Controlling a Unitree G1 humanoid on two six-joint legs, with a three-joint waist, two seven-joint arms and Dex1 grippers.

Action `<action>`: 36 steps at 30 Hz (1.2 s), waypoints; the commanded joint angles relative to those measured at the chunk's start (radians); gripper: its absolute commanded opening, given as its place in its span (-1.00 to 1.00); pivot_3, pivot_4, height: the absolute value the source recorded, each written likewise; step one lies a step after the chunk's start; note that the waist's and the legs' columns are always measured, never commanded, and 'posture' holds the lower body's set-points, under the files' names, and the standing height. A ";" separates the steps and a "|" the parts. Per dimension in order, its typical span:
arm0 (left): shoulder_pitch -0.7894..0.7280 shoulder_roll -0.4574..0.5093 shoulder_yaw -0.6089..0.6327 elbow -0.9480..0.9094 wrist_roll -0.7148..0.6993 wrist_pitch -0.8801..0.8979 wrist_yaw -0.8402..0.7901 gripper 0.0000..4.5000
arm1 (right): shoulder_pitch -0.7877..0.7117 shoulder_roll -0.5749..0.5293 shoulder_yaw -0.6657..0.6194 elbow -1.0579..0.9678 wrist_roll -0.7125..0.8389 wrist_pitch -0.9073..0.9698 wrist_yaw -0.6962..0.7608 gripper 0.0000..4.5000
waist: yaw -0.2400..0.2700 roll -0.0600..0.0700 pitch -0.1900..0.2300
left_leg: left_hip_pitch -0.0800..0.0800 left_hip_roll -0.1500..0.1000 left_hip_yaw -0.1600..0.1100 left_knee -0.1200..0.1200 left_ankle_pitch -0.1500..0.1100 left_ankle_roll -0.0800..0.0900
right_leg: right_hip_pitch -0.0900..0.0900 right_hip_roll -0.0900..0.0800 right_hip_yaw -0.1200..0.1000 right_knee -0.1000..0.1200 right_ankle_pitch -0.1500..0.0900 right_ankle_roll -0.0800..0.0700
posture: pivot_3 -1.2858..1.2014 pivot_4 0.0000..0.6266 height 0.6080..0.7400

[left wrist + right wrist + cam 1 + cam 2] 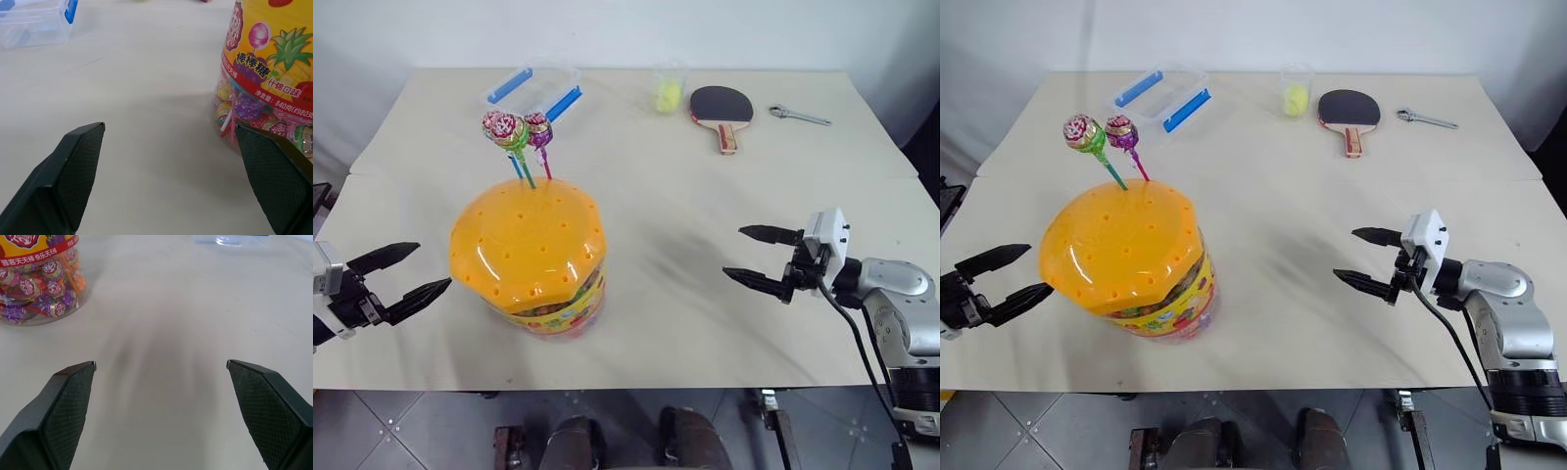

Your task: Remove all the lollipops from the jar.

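- Sitting left of centre in the left eye view: large clear plastic jar (530,257) with a colourful label band and an orange domed lid full of little holes.
- Poking up from the far side of that lid: three small round wrapped lollipops (517,131), red, green and purple, clustered close; only two heads plain to see in the right eye view.
- Sticks running near upright, leaning a bit toward the upper left of the frame, so probably a pull up along the stick rather than sideways.
- Left gripper (403,273) at the lower left edge, just beside the jar's wall, not touching, black fingers spread wide, nothing held.
- Right gripper (762,258) at mid right, well apart from the jar, also spread wide and empty.
- Key bit: candies sit up and right in the frame from the left claw, clearly above it; left arm nearer by a lot, so likely the one to go.
- All three still in the lid, so nothing done yet.
- Along the top of the frame: one clear box with blue clips (535,88), one yellow-green ball in a clear cup (668,94), one table tennis paddle (722,110), one metal wrench (799,116).
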 commanded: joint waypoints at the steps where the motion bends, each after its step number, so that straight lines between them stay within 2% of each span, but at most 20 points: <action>1: 0.011 0.021 0.046 -0.016 -0.018 -0.003 -0.015 1.00 | -0.020 -0.008 -0.015 0.003 0.008 -0.019 0.005 0.99 | 0.000 0.000 0.000 | 0.000 0.000 0.000 0.000 0.000 0.000 | 0.000 0.000 0.000 0.000 0.000 0.000 | 0.03 -0.52 1.00; 5: 0.038 0.025 0.075 -0.071 -0.069 0.138 0.040 1.00 | -0.032 -0.008 -0.009 0.014 0.008 -0.018 0.015 0.99 | -0.001 0.000 0.000 | 0.000 0.000 0.000 0.000 0.000 0.000 | 0.000 0.000 0.000 0.001 0.000 0.000 | 0.03 -0.52 1.00; 12: 0.077 0.032 0.127 -0.126 -0.073 0.165 0.037 1.00 | -0.036 -0.021 -0.018 0.003 0.029 -0.009 0.053 0.99 | 0.000 0.000 0.000 | 0.000 0.000 0.000 0.000 0.000 0.000 | 0.000 0.000 0.000 0.002 0.000 0.000 | 0.03 -0.52 1.00; 16: -0.018 0.106 0.171 -0.054 -0.093 0.123 -0.030 1.00 | -0.057 -0.053 -0.052 -0.073 0.117 0.050 0.103 0.99 | 0.004 -0.001 0.000 | 0.000 0.000 0.000 0.001 0.000 0.000 | 0.000 0.000 0.000 0.002 0.000 0.000 | 0.03 -0.52 1.00; 20: -0.124 0.181 0.143 0.008 -0.102 0.112 -0.108 1.00 | -0.100 -0.081 -0.078 -0.109 0.201 0.127 0.109 0.99 | 0.002 -0.002 -0.001 | 0.000 0.000 0.000 0.002 0.000 0.000 | 0.000 -0.001 0.000 0.003 0.000 0.000 | 0.03 -0.52 1.00; 26: -0.373 0.221 -0.020 0.007 -0.161 0.185 -0.166 1.00 | -0.164 -0.094 -0.091 -0.163 0.282 0.201 0.104 0.99 | 0.002 -0.003 -0.001 | 0.001 0.000 0.000 0.002 0.000 0.000 | 0.000 0.000 0.000 0.005 0.000 -0.001 | 0.03 -0.52 1.00; 36: -0.825 0.113 -0.354 0.134 -0.105 0.240 -0.241 1.00 | -0.222 -0.049 -0.088 -0.237 0.340 0.236 0.032 0.99 | 0.001 -0.003 -0.002 | -0.001 -0.001 -0.001 0.009 -0.001 0.001 | 0.000 0.000 -0.001 0.008 0.000 -0.001 | 0.03 -0.52 1.00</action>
